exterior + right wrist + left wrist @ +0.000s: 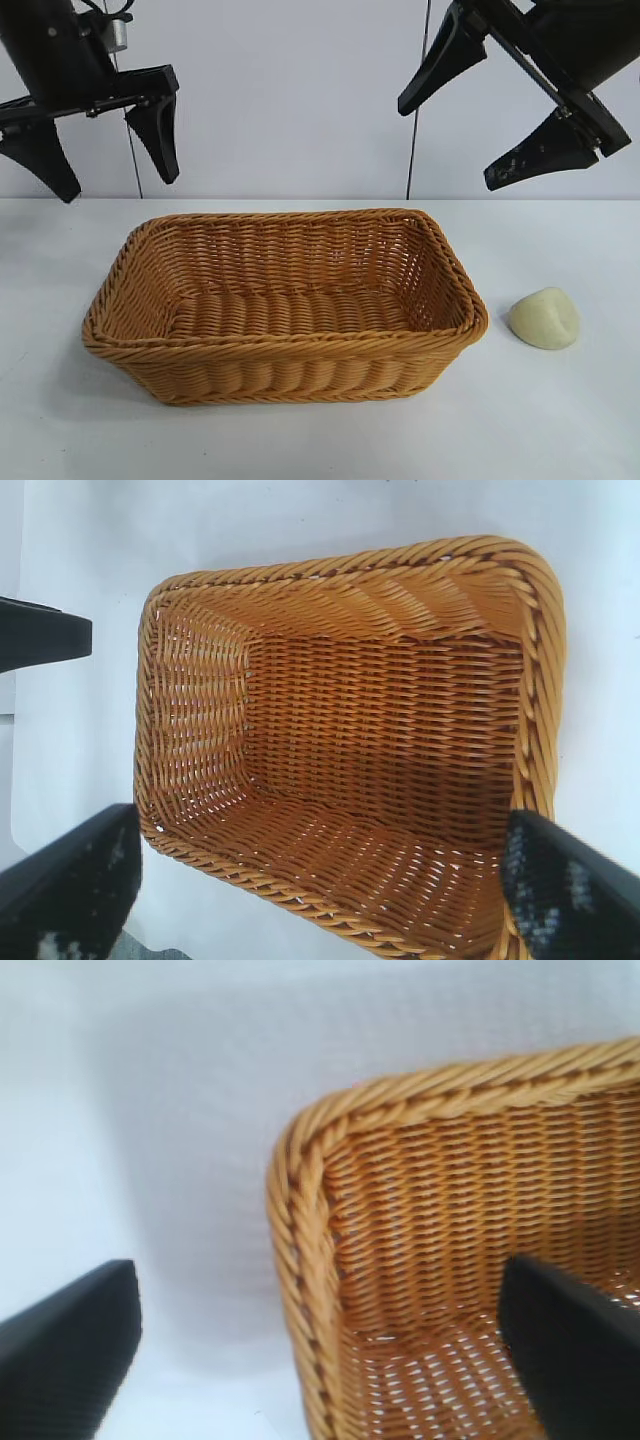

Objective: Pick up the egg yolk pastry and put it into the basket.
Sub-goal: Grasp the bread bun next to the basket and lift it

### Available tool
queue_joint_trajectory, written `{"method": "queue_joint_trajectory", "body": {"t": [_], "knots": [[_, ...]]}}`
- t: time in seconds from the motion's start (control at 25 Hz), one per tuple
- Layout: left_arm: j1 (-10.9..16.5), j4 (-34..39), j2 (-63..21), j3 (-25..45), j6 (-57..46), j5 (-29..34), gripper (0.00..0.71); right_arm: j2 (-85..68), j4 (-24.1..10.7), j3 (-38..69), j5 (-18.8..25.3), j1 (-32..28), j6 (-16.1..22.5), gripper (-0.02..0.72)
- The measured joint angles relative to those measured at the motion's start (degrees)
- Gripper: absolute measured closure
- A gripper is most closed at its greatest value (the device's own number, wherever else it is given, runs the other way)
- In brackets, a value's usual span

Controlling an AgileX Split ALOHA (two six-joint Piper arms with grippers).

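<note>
White tabletop is running up to a plain pale wall at the rear, with a thin dark cable hanging down in front of the wall. Basket, orange-brown woven wicker w/ braided rim and sloping sides, is sitting centre of table, long side facing the ext. camera; nothing is showing inside it in any view. Egg yolk pastry, a small pale cream-yellow lump, is lying on the bare table just beside the basket's right end, outside the rim and apart from it. Left gripper is hanging in the air above the basket's left end, well clear of the rim, pointing steeply down; its black fingers are standing spread wide apart and gripping nothing. In the left wrist view they are straddling one rounded corner of the basket, one over the weave, the other over the table. Right gripper is hovering high above the basket's right end, angled down, jaws likewise released and empty; its scuffed fingers are framing the whole basket in the right wrist view. Neither gripper is touching pastry or basket.
</note>
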Motion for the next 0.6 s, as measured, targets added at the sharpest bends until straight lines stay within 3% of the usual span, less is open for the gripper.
{"method": "queue_joint_trajectory", "body": {"t": [0.2, 0.6], "knots": [[0.84, 5.93, 0.00, -1.57, 0.00, 1.82, 0.014, 0.00, 0.00, 0.00, 0.00, 0.00, 0.00, 0.008], [10.77, 8.25, 0.00, -1.57, 0.95, 3.62, 0.014, 0.00, -0.04, 0.00, 0.00, 0.00, 0.00, 0.008]]}}
